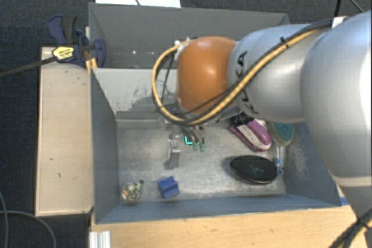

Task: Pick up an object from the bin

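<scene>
My gripper point(173, 156) hangs below the arm's orange cover, over the bare floor in the middle of the bin, with nothing seen in it. A small blue block point(168, 187) lies just below it near the front wall. To the left of the block, in the front left corner, rests a crumpled shiny ball point(132, 191). A black oval object point(253, 169) lies to the right of the gripper on the bin floor.
At the right side of the bin a purple and white object point(254, 132) and a teal thing point(283, 133) lie partly under the arm. A thin blue stick point(279, 161) lies beside the black oval. The arm covers the bin's back right.
</scene>
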You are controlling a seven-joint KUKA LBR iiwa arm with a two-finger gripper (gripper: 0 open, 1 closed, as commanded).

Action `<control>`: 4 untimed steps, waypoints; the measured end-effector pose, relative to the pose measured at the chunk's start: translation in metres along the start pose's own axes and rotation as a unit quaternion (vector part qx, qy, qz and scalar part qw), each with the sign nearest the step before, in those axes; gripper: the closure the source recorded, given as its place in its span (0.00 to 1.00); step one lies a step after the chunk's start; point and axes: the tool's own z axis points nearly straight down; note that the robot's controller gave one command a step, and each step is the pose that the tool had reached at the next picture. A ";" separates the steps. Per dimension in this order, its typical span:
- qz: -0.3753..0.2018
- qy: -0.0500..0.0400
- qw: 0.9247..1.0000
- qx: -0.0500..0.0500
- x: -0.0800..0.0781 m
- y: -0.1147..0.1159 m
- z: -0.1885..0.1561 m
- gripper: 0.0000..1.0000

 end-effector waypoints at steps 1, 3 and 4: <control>-0.033 0.000 0.999 0.000 0.071 0.015 0.052 0.00; -0.054 -0.004 0.999 -0.002 0.072 -0.031 0.064 1.00; -0.073 -0.008 0.997 0.000 0.051 -0.037 -0.077 1.00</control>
